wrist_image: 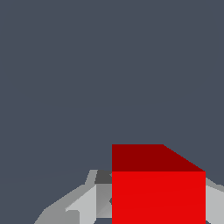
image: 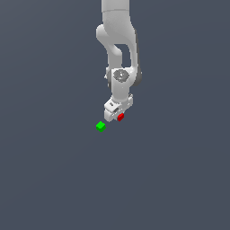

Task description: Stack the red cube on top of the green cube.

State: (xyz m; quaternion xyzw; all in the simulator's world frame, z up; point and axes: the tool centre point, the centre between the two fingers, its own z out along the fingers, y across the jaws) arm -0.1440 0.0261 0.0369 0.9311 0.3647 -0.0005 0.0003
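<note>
In the exterior view the white gripper [image: 118,115] hangs from the arm with the tiny red cube [image: 120,117] at its tip. The wrist view shows the red cube [wrist_image: 158,192] large and close, sitting between the two grey fingers [wrist_image: 89,203], which stand against its sides. The gripper looks shut on the red cube. The tiny green cube [image: 100,126] rests on the dark floor a short way toward the exterior view's left and nearer the camera than the gripper. The green cube is out of the wrist view.
A plain dark grey floor [image: 49,179] fills both views. The white arm [image: 117,40] comes down from the top of the exterior view.
</note>
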